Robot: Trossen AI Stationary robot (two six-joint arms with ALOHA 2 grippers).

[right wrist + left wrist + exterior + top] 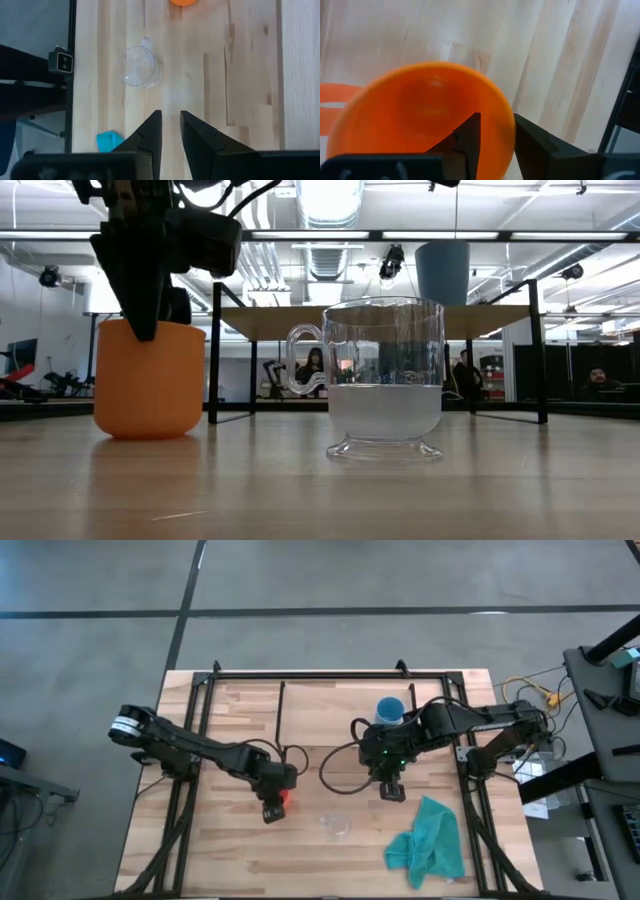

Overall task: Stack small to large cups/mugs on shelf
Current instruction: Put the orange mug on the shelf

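The orange cup [150, 385] stands on the table under my left gripper [497, 127]. That gripper is open, with one finger inside the cup and one outside its wall. The clear cup [385, 380] stands alone on its foot near the table's middle [336, 825]. The blue cup [390, 708] stands on the light-wood shelf [320, 715], which shows behind the cups in the low view [270, 320]. My right gripper [171, 120] hovers over bare table between the shelf and the clear cup [140, 72], its fingers a narrow gap apart, holding nothing. My left gripper comes at the orange cup from above, pointing down, astride its rim [509, 117]. The outer finger [535, 145] lies close along the wall and the inner finger [470, 135] stands off it. Whether either touches the cup, I cannot tell.
A crumpled teal cloth [428, 840] lies near the table's near right corner. A black frame [300, 673] runs round the table, with bars along the left and right sides. People show in the room beyond the table [465, 375]. Bare wood lies between the two cups.
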